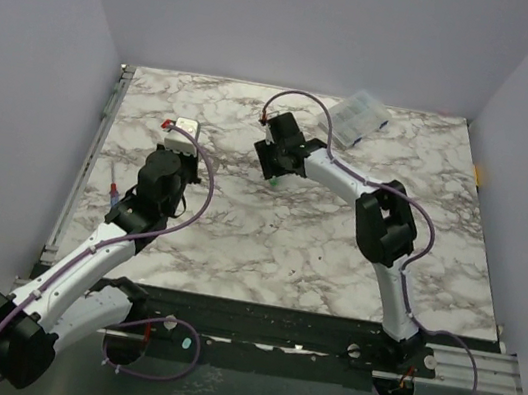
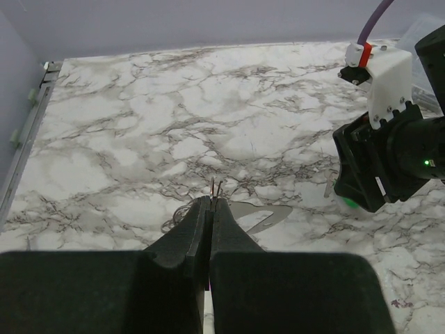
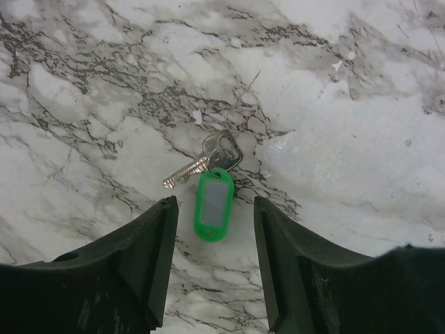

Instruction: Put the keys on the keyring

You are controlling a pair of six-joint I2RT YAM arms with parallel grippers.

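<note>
My right gripper (image 3: 214, 203) is open and hangs low over the key with the green tag (image 3: 213, 202). The tag lies on the marble between the two fingertips, with its silvery key blade (image 3: 186, 173) just beyond them. In the top view that gripper (image 1: 277, 171) is mid-table with the green tag (image 1: 274, 186) at its tip. My left gripper (image 2: 211, 202) is shut on the keyring, whose thin wire ends (image 2: 215, 188) poke up from the tips. In the top view the left gripper (image 1: 190, 145) is left of centre. The blue key is out of view.
A clear plastic compartment box (image 1: 358, 118) lies at the back right of the marble table (image 1: 285, 252). A pale grey flat shape (image 2: 268, 214) lies on the marble just beyond my left fingers. My right arm (image 2: 389, 153) fills the right of the left wrist view.
</note>
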